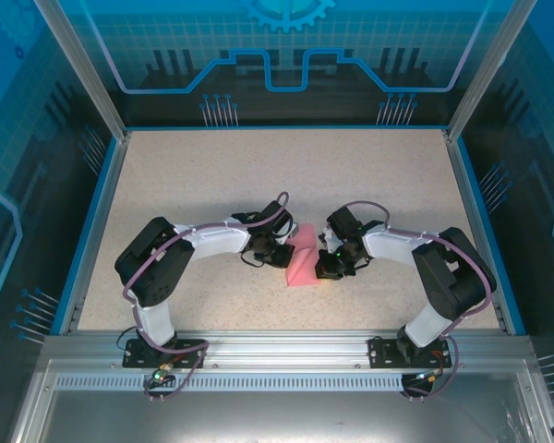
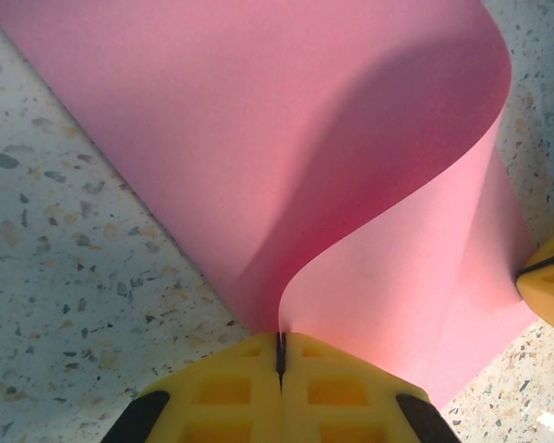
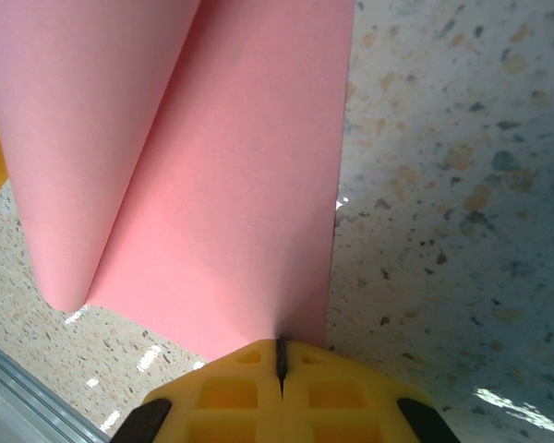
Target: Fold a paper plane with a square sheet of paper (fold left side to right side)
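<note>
Yellow fingertips (image 2: 222, 392) of the left gripper (image 2: 280, 355) sit closest to the left wrist camera, pressed together with only a thin dark line between them. They pinch an edge of the square sheet of paper (image 2: 258, 138). The salmon-pink sheet rises from this grip, bends upward and curves over to the right in a soft arch, with a shadow under the curve. Its other part lies flat on the speckled table (image 2: 65, 240). At the right border of this view a yellow pad (image 2: 549, 291) touches the paper's edge; I cannot tell to which gripper it belongs.

From the right wrist camera, the right gripper (image 3: 280, 355) is closed tight too. Its fingertips (image 3: 337, 397) meet on the near edge of the sheet (image 3: 249, 185), close to the paper's right side. On the left, the paper makes a rounded roll that stands up from the table (image 3: 443, 185).

From above, the sheet (image 1: 302, 260) is near the middle of the table (image 1: 258, 175), a little toward the near side, as a narrow pink shape between both tools. The left gripper (image 1: 279, 251) touches its left side and the right gripper (image 1: 332, 263) its right side. The left arm (image 1: 198, 242) and the right arm (image 1: 415, 247) bend inward from their bases at the metal rail (image 1: 286, 343).
</note>
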{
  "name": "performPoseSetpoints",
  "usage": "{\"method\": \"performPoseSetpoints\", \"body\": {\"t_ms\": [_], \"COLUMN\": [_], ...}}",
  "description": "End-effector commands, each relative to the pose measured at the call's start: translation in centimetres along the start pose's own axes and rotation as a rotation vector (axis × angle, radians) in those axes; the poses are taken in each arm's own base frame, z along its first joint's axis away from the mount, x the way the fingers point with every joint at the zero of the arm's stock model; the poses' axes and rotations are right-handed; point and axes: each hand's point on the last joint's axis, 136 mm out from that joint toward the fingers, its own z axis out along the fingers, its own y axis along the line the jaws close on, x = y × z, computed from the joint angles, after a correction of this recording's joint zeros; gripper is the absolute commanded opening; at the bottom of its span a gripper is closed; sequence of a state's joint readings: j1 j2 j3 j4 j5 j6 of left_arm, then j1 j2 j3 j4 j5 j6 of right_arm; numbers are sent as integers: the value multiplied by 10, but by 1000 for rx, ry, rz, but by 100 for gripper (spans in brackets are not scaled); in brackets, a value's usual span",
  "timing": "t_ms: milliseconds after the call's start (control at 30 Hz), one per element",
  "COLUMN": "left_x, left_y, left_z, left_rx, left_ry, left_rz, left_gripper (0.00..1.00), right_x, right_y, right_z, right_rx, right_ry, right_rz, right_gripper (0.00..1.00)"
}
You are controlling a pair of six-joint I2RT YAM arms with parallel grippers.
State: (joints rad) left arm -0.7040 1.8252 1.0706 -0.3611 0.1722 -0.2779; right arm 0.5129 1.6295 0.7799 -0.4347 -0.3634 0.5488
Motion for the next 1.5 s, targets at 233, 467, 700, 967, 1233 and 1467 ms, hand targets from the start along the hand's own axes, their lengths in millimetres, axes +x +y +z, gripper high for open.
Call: {"method": "performPoseSetpoints", "body": {"t_ms": [233, 467, 700, 967, 1233, 1467], "left_x": [-2, -5, -5, -9, -10, -6], "left_y": [5, 5, 6, 3, 2, 5], "left_z": [4, 3, 4, 3, 3, 5], "left_rx": [-21, -23, -28, -17, -15, -25], "left_ry": [6, 2, 4, -4, -5, 8], "left_rz": [15, 18, 19, 22, 26, 24], "left_gripper": [0, 0, 0, 0, 0, 0], "right_x": [18, 19, 19, 19, 19, 18], "right_y": [-15, -16, -16, -16, -16, -16], "right_z": [13, 14, 14, 14, 15, 15], "right_rx": [77, 78, 78, 80, 82, 81], "right_ry": [70, 74, 75, 76, 80, 79], "right_rz": [3, 3, 2, 2, 0, 1], "right_gripper": [4, 4, 4, 4, 4, 4]}}
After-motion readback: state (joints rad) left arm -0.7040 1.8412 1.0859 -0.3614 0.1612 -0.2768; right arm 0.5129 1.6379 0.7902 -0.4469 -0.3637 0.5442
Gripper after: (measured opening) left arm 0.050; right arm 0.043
